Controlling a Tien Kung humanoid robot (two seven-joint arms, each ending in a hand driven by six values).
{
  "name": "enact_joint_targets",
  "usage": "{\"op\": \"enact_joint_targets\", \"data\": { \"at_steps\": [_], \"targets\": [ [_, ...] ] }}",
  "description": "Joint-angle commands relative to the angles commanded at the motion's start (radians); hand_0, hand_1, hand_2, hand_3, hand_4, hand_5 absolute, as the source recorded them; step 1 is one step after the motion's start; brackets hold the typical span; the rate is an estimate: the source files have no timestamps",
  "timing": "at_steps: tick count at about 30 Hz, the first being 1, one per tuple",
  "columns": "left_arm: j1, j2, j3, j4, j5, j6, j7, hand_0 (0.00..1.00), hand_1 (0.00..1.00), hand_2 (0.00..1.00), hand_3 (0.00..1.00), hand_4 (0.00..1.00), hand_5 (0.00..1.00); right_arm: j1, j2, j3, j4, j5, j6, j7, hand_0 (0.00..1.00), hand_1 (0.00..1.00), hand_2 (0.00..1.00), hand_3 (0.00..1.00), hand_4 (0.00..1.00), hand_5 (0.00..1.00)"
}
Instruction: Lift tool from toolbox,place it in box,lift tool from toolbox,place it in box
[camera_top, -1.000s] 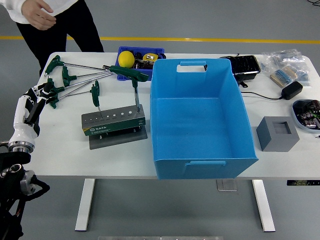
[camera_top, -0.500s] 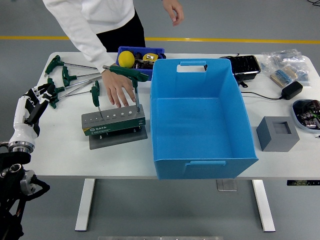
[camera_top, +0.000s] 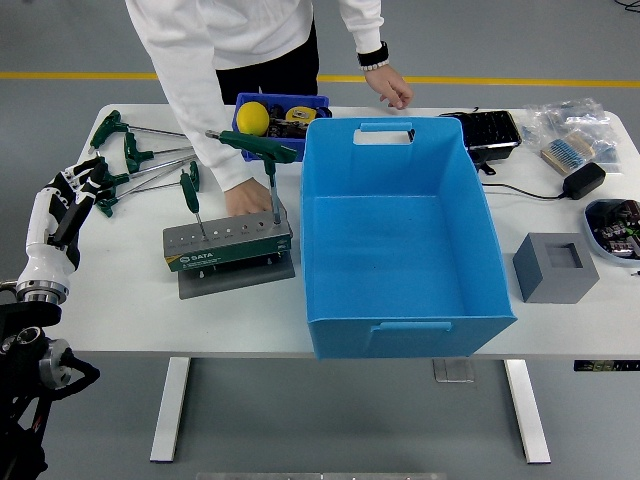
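The toolbox (camera_top: 229, 248), a grey rack of T-handle keys, stands on the white desk (camera_top: 130, 300) just left of the empty blue box (camera_top: 400, 235), with two green-handled tools (camera_top: 190, 200) upright in it. A person's hand (camera_top: 246, 198) rests on the rack's far edge, and the other hand (camera_top: 392, 88) hangs beyond the blue box. The robot's left hand (camera_top: 72, 195) hovers well left of the toolbox, fingers loosely spread, holding nothing.
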Motion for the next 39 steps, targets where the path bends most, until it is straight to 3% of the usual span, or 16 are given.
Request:
{"op": "enact_joint_targets", "data": {
  "at_steps": [5, 6, 9, 12, 16, 18, 22, 23, 24, 29, 30, 34, 39],
  "targets": [
    [0.000, 0.004, 0.006, -0.031, 0.028, 0.020, -0.015, 0.729, 0.758, 0.835, 0.818, 0.998, 0.690, 0.000, 0.000, 0.000, 0.000, 0.001, -0.001, 0.000, 0.672, 0.645, 0.723, 0.586, 0.831, 0.773],
    [0.000, 0.008, 0.008, -0.044, 0.054, 0.022, -0.015, 0.761, 0.800, 0.867, 0.845, 0.998, 0.667, 0.000, 0.000, 0.000, 0.000, 0.001, -0.001, 0.001, 0.672, 0.644, 0.723, 0.586, 0.830, 0.771],
    [-0.006, 0.025, 0.015, -0.098, 0.166, 0.016, 0.007, 0.761, 0.800, 0.867, 0.845, 0.998, 0.667, 0.000, 0.000, 0.000, 0.000, 0.001, -0.001, 0.000, 0.672, 0.644, 0.723, 0.586, 0.830, 0.771],
    [-0.020, 0.050, 0.033, -0.178, 0.288, -0.034, 0.054, 0.792, 0.837, 0.897, 0.859, 0.998, 0.636, 0.000, 0.000, 0.002, 0.000, -0.002, -0.001, -0.001, 0.672, 0.645, 0.723, 0.586, 0.830, 0.770],
    [-0.068, 0.096, 0.093, -0.294, 0.452, -0.098, 0.104, 0.792, 0.837, 0.897, 0.859, 0.998, 0.636, 0.000, 0.000, 0.003, 0.000, -0.003, -0.001, -0.001, 0.672, 0.645, 0.723, 0.586, 0.830, 0.770],
    [-0.116, 0.132, 0.147, -0.352, 0.536, -0.129, 0.137, 0.822, 0.868, 0.924, 0.869, 0.998, 0.592, 0.001, -0.001, 0.003, 0.000, -0.003, -0.001, -0.002, 0.674, 0.645, 0.723, 0.586, 0.830, 0.768],
    [-0.214, 0.180, 0.255, -0.416, 0.705, -0.174, 0.203, 0.822, 0.868, 0.924, 0.869, 0.998, 0.592, 0.002, -0.001, 0.005, 0.001, -0.006, -0.001, -0.003, 0.674, 0.645, 0.723, 0.586, 0.830, 0.768],
    [-0.232, 0.185, 0.274, -0.420, 0.738, -0.178, 0.211, 0.822, 0.868, 0.924, 0.869, 0.998, 0.592, 0.002, -0.001, 0.004, 0.001, -0.005, -0.001, -0.003, 0.674, 0.645, 0.723, 0.586, 0.830, 0.768],
    [-0.256, 0.188, 0.299, -0.421, 0.783, -0.184, 0.222, 0.880, 0.916, 0.962, 0.937, 0.998, 0.574, 0.002, -0.001, 0.005, 0.001, -0.004, -0.001, -0.003, 0.672, 0.645, 0.723, 0.586, 0.830, 0.768],
    [-0.348, 0.181, 0.397, -0.391, 0.979, -0.246, 0.326, 0.880, 0.916, 0.962, 0.937, 0.998, 0.574, 0.002, -0.002, 0.002, 0.002, -0.001, -0.001, -0.002, 0.672, 0.645, 0.723, 0.586, 0.830, 0.768],
    [-0.355, 0.178, 0.406, -0.383, 0.998, -0.252, 0.340, 0.942, 0.980, 0.998, 0.998, 0.998, 0.575, 0.002, -0.002, 0.002, 0.002, -0.001, -0.001, -0.001, 0.673, 0.645, 0.722, 0.586, 0.831, 0.769],
    [-0.394, 0.155, 0.455, -0.311, 1.045, -0.285, 0.416, 0.942, 0.980, 0.998, 0.998, 0.998, 0.575, 0.002, -0.004, 0.002, 0.003, -0.003, -0.001, -0.001, 0.673, 0.645, 0.722, 0.586, 0.831, 0.769],
    [-0.427, 0.125, 0.498, -0.215, 1.072, -0.273, 0.485, 0.968, 0.998, 0.998, 0.998, 0.998, 0.589, 0.000, -0.005, 0.008, 0.004, -0.011, -0.002, -0.003, 0.674, 0.645, 0.722, 0.586, 0.831, 0.767]
  ]
}}
